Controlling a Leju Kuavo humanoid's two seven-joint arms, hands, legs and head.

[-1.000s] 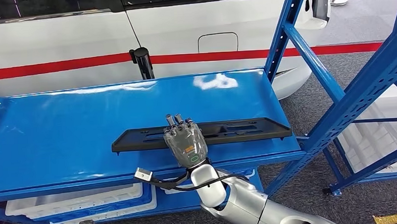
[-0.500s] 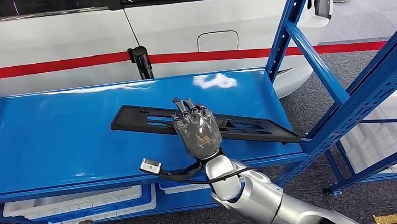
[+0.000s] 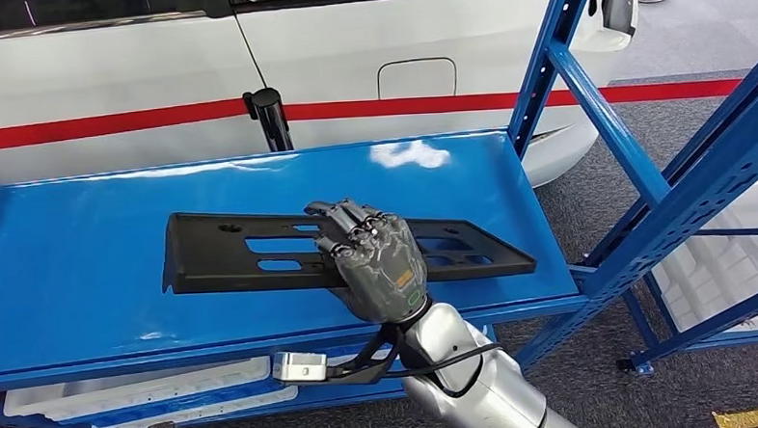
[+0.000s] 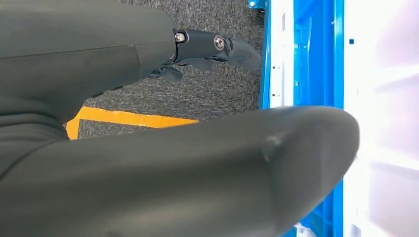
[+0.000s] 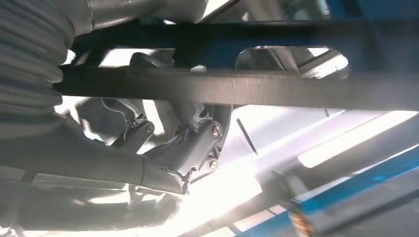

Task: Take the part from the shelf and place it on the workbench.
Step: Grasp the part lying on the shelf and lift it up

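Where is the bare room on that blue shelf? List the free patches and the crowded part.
Free: the blue shelf surface left of the black part, and the back strip between the part and the white vehicle. Crowded: the middle and front right, where the right hand grips the part near the shelf's front edge.

Glossy blue painted-metal shelf (image 3: 98,274) reflects highlights; the slotted part (image 3: 251,253) appears matt black plastic; the arm (image 3: 479,383) is smooth silver metal; floor carpet (image 3: 697,65) looks coarse grey.
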